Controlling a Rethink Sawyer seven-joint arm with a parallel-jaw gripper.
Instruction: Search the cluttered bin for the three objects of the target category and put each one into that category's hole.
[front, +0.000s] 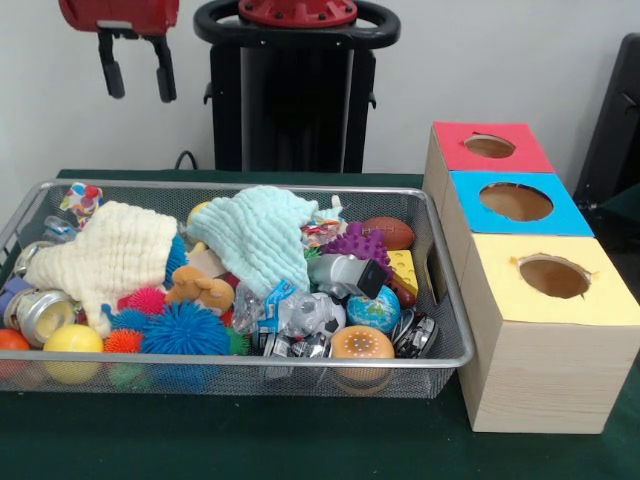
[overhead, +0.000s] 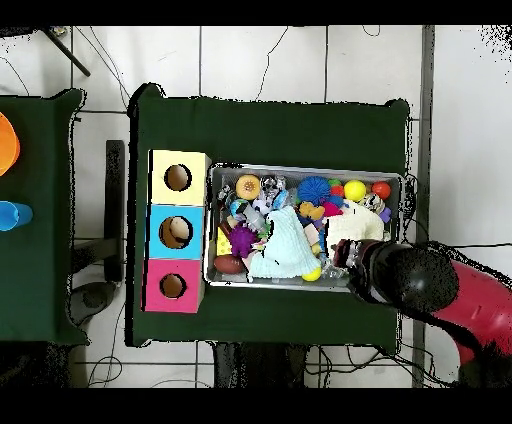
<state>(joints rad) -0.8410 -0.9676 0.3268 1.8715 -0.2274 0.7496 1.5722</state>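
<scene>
While the gripper (front: 137, 68) hangs high above the bin's cream-cloth end, its two black fingers apart and holding nothing, we list as follows. Wire bin (front: 449, 318) on the green worktop (front: 300, 445): cream cloth (front: 110, 255), pale blue cloth (front: 265, 235), blue spiky ball (front: 185, 332), yellow ball (front: 72, 341), purple spiky toy (front: 355, 243), small football (front: 390, 232), globe ball (front: 375, 310), burger toy (front: 362, 345). Just beside the bin: three wooden boxes with holes, topped red (front: 488, 146), blue (front: 515, 202), yellow (front: 553, 277).
</scene>
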